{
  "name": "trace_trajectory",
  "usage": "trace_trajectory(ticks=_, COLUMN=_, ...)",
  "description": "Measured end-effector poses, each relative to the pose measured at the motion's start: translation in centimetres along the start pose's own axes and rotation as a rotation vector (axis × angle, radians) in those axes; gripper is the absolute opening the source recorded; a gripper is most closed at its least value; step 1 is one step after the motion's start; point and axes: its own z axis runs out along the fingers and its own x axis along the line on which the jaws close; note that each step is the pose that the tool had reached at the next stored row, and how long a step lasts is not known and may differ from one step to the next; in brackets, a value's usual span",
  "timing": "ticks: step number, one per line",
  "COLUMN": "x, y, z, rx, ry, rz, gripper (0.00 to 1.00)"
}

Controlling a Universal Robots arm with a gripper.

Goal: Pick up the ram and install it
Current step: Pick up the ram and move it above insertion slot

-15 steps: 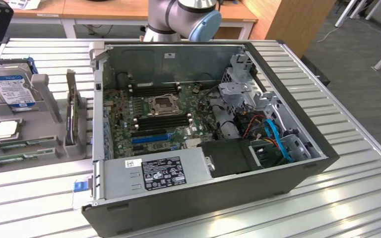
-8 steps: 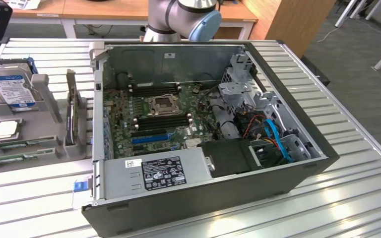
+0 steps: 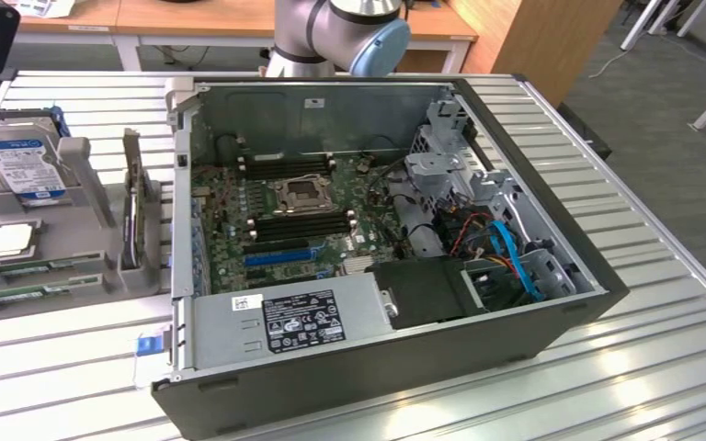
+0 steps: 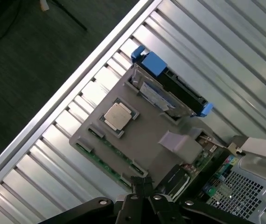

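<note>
**Shut tool hangs over the holder, and the ram waits below it.**

Your tool [image 4: 142,183] is shut tight and holds nothing. It hangs in the air over the grey holder [image 4: 147,135] and touches nothing. The ram [image 4: 100,161] is the thin green stick that lies in a slot along one edge of the holder. That is the edge far from the hard drive [image 4: 170,95], and the square chip [image 4: 118,115] sits between them. The ram's long side runs along that edge. In the wrist view, the tool's tips look close to one end of the ram, so I think the ram is below the tool and a bit to one side. The holder sits on the worktop [image 3: 59,367], at the exterior view's left of the open case [image 3: 451,367]. The ram is not in the case yet.
</note>
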Motion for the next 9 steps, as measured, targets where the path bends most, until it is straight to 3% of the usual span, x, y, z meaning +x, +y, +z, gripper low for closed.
trace_trajectory(ticks=9, x=0.0, y=0.0, z=0.01, rx=-0.0024, ry=0.0047, rz=-0.104, gripper=0.1)
